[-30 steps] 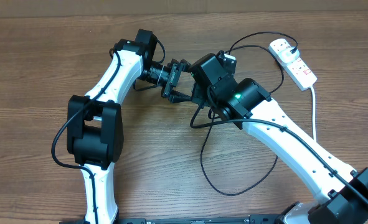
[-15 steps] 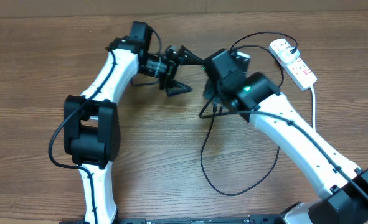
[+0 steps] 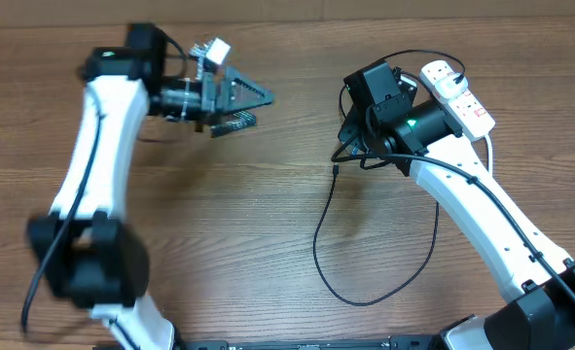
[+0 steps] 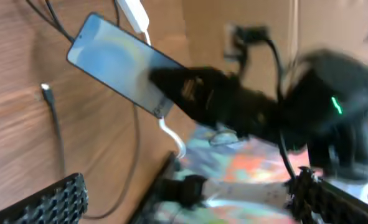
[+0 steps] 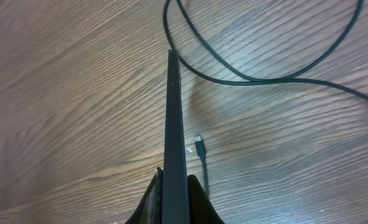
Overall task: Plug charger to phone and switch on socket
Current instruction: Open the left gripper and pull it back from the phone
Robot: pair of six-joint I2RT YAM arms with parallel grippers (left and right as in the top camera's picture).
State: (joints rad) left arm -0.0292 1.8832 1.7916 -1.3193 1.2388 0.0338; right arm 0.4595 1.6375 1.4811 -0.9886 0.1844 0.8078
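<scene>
My right gripper (image 5: 174, 186) is shut on the phone (image 5: 174, 118), which stands on edge above the table. In the left wrist view the phone's blue screen (image 4: 115, 59) shows, tilted, with the dark right gripper (image 4: 193, 90) clamped at its lower end. The charger's connector tip (image 5: 199, 147) lies loose on the wood just right of the phone, also visible as the tip (image 3: 336, 170) from overhead. Its black cable (image 3: 365, 297) loops toward the front. The white socket (image 3: 459, 95) lies at the back right. My left gripper (image 3: 258, 107) is far to the left, open and holding nothing.
The thick white cord (image 3: 489, 165) runs from the socket down the right side. A white plug (image 3: 454, 74) sits in the socket's far end. The right arm (image 3: 482, 224) crosses the right half of the table, and the left arm (image 3: 97, 146) crosses the left half.
The left gripper has opened wide and swung away to the left. The right gripper has carried the phone to the right and back. The connector tip now lies free on the table.
</scene>
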